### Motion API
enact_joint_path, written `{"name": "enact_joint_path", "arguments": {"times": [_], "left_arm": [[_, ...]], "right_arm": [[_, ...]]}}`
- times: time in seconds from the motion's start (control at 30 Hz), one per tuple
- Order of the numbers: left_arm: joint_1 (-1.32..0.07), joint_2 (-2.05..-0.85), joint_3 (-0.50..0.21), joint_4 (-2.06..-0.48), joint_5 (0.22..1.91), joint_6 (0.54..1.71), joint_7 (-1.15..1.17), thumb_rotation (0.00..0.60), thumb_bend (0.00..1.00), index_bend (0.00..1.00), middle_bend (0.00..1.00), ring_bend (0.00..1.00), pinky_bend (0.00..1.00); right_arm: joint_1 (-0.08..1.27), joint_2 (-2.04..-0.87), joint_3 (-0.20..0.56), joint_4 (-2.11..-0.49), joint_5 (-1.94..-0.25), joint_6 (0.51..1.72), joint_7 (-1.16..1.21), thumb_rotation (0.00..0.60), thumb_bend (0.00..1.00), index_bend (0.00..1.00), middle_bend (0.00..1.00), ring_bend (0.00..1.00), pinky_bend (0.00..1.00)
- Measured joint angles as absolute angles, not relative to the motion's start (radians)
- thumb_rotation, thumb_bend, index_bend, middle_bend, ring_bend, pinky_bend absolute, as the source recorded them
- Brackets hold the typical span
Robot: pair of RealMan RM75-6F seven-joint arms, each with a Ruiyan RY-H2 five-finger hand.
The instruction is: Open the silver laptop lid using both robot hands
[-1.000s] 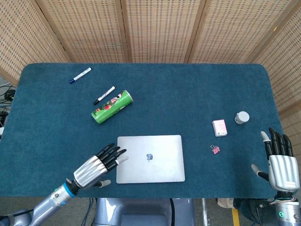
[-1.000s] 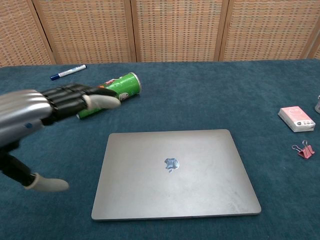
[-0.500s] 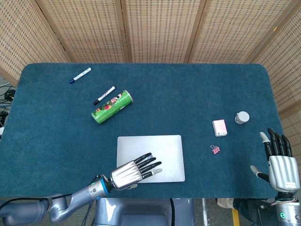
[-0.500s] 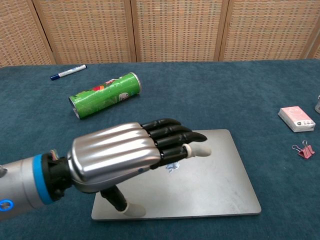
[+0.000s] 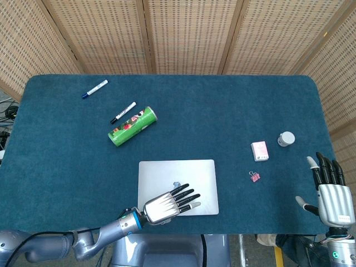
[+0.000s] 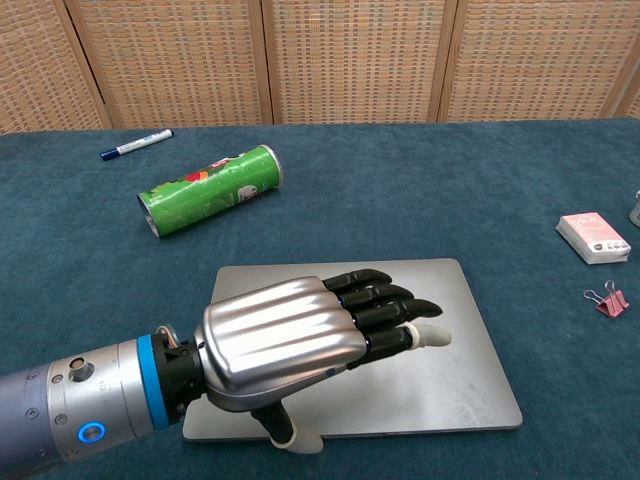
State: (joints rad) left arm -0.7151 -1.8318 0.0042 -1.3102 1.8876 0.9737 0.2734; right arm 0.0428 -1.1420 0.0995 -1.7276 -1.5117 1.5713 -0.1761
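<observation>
The silver laptop lies closed and flat near the table's front edge. My left hand hovers palm-down over its front half, fingers stretched out and slightly apart, holding nothing. In the chest view the thumb hangs down at the laptop's front edge. Whether the hand touches the lid is unclear. My right hand stands open at the table's front right corner, fingers pointing away from me, far from the laptop. The chest view does not show it.
A green snack can lies on its side behind the laptop's left corner. Two markers lie further back left. Right of the laptop are a pink binder clip, a pink card box and a small white jar.
My left hand swung from the laptop's left side to over its front half, then shifted a little further right. The right hand has barely moved. The laptop stayed closed.
</observation>
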Motion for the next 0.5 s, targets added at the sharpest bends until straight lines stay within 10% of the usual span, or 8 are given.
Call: {"name": "enact_joint_path", "arguments": {"times": [0.5], "left_arm": [[-0.752,-1.908,0.004,-1.236,1.826,0.963,0.286,0.6,0.0,0.0,0.0,0.0,0.0]], "right_arm": [[0.042,-1.132,0.102,-1.728,-1.504,1.568,-0.156,0.6,0.0,0.0,0.0,0.0,0.0]]}}
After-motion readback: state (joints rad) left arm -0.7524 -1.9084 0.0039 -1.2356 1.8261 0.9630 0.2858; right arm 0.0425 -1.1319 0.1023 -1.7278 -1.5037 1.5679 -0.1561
